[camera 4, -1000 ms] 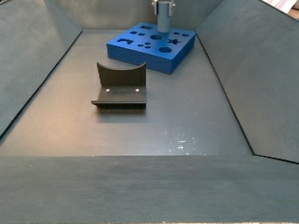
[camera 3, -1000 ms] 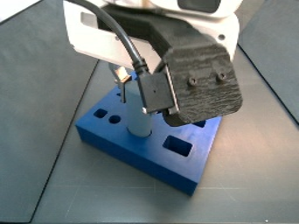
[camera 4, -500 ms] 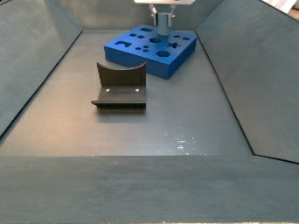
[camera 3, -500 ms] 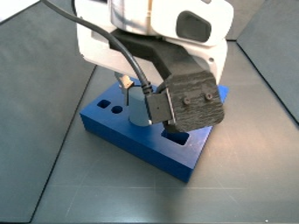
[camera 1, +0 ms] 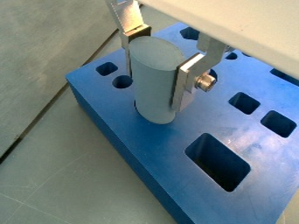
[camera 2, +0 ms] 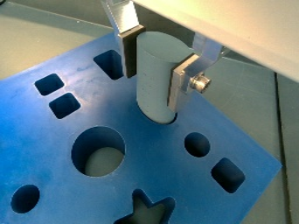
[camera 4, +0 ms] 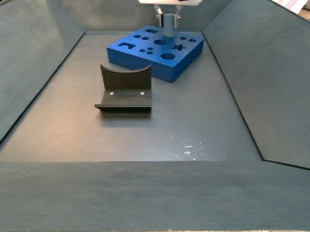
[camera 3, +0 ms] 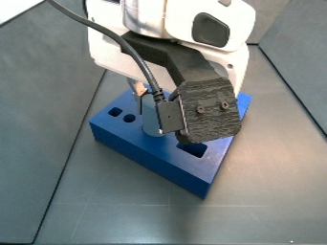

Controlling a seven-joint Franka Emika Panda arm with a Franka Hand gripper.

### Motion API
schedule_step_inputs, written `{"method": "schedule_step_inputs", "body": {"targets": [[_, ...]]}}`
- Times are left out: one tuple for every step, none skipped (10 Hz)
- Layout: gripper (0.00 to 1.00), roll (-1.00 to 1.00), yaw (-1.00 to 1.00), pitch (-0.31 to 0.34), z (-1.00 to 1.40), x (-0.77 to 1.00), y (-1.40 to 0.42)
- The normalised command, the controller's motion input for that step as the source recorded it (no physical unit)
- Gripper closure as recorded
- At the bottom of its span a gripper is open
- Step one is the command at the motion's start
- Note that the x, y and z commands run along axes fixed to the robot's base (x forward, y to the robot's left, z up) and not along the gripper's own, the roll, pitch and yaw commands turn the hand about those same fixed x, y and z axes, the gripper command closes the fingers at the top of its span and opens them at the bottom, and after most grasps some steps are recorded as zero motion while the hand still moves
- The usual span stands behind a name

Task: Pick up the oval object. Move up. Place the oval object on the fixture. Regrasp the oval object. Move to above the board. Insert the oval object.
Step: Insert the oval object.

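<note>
The oval object (camera 1: 156, 80) is a light grey-blue peg standing upright, and my gripper (camera 1: 162, 63) is shut on its sides in both wrist views. Its lower end sits in a hole of the blue board (camera 1: 163, 150). In a wrist view the peg (camera 2: 156, 77) enters the oval cut-out between the gripper (camera 2: 158, 70) fingers (camera 2: 184, 83). In a side view the gripper (camera 3: 161, 111) is low over the board (camera 3: 138, 153) and hides part of the peg. From farther off, the gripper (camera 4: 168, 18) hangs over the board (camera 4: 182, 60), with the fixture (camera 4: 125, 88) in front of it.
The board carries several other holes: a round one (camera 2: 98, 154), a star (camera 2: 146, 210), squares (camera 1: 246, 102) and a rectangle (camera 1: 219, 160). A dark wrist mount (camera 3: 209, 107) and a cable (camera 3: 141, 59) hang beside the gripper. Sloping grey walls (camera 4: 43, 82) enclose the floor.
The gripper has come down with the peg, whose lower part has gone into the board's hole. In the last half second little has moved.
</note>
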Motion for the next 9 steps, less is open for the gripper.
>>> {"method": "schedule_step_inputs", "body": {"targets": [[1.00, 0.17, 0.00, -0.034, -1.00, -0.26, 0.00], [1.00, 0.10, 0.00, -0.026, -1.00, -0.17, 0.00], [1.00, 0.06, 0.00, -0.014, -1.00, -0.14, 0.03], [1.00, 0.00, 0.00, -0.011, -0.81, -0.04, 0.13], [1.00, 0.00, 0.00, -0.010, 0.00, 0.00, 0.00], [1.00, 0.02, 0.00, -0.011, -0.25, 0.00, 0.00], [1.00, 0.10, -0.06, -0.004, -1.00, -0.22, 0.13], [1.00, 0.00, 0.00, 0.007, -0.20, 0.04, 0.05], [1.00, 0.01, 0.00, 0.000, 0.00, 0.00, 0.00]]}}
